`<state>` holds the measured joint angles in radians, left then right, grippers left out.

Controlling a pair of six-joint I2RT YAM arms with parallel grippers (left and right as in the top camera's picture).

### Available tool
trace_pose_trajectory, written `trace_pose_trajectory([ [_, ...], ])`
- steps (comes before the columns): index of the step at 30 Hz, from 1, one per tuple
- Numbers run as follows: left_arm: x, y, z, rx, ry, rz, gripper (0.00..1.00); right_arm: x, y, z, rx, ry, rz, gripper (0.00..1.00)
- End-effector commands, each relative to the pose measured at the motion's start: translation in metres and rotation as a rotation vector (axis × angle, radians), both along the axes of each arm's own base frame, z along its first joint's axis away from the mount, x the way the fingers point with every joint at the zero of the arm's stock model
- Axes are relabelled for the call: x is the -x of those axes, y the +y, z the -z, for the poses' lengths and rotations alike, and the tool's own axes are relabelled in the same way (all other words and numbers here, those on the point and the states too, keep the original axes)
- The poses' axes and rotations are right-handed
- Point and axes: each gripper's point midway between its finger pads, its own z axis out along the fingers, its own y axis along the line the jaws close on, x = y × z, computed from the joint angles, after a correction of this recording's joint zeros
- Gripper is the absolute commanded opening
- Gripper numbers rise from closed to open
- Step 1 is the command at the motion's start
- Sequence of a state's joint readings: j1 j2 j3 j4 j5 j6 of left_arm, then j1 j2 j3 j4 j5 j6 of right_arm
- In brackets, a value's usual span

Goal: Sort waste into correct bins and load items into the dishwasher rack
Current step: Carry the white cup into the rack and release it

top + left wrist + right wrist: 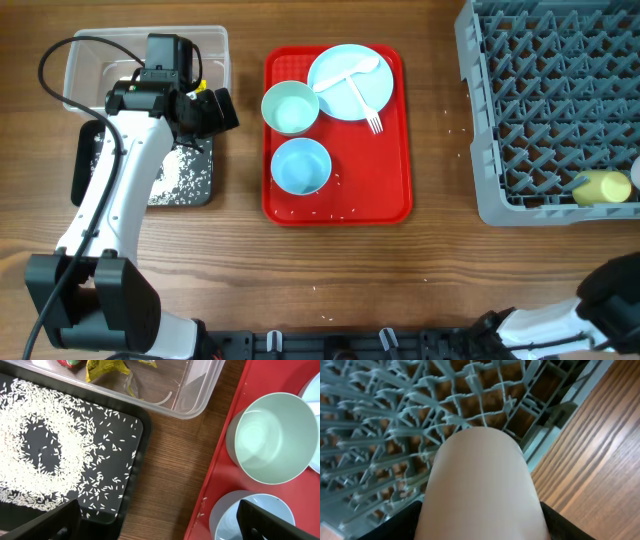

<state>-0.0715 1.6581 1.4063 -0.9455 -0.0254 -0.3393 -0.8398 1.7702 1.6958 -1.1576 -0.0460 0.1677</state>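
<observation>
The flat red plastic tray (395, 190) carries a round pale green bowl (290, 106), a round pale blue bowl (300, 165) and a round pale blue divided plate (382, 88). A white plastic spoon (352, 71) and a white plastic fork (366, 108) lie on the plate.

Just left of the tray, the left gripper (159, 522) hovers empty with its jaws spread wide. It is above the wood between the tray and the shallow black tub (136, 460), which is strewn with white rice grains (45, 455). Also left of the tray, further back, the clear plastic tub (200, 395) holds red and yellow crinkly wrappers (102, 369).

Well right of the tray, the yellow cup (603, 187) lies sideways at the near corner of the large grey pegged rack (540, 100). The right gripper (480, 525) is clamped around a different, pale object.
</observation>
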Motion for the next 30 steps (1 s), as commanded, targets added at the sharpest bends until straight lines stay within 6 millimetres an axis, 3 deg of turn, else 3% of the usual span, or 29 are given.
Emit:
trace_pose_trajectory([
  [1, -0.001, 0.002, 0.004, 0.002, 0.008, -0.018, 1.0, -0.009, -0.012, 0.016, -0.023, -0.012, 0.018, 0.62],
  [6, -0.001, 0.002, 0.004, 0.002, 0.008, -0.018, 1.0, -0.012, -0.028, 0.035, 0.002, 0.026, 0.035, 0.61],
  [16, -0.001, 0.002, 0.004, 0.002, 0.008, -0.018, 1.0, 0.005, -0.058, 0.034, 0.039, 0.004, 0.135, 0.6],
  [21, -0.001, 0.002, 0.004, 0.002, 0.008, -0.018, 1.0, 0.002, -0.069, 0.038, 0.057, -0.013, 0.144, 0.59],
  [30, -0.001, 0.002, 0.004, 0.002, 0.008, -0.018, 1.0, -0.013, -0.07, 0.076, -0.023, -0.022, 0.119, 0.6],
])
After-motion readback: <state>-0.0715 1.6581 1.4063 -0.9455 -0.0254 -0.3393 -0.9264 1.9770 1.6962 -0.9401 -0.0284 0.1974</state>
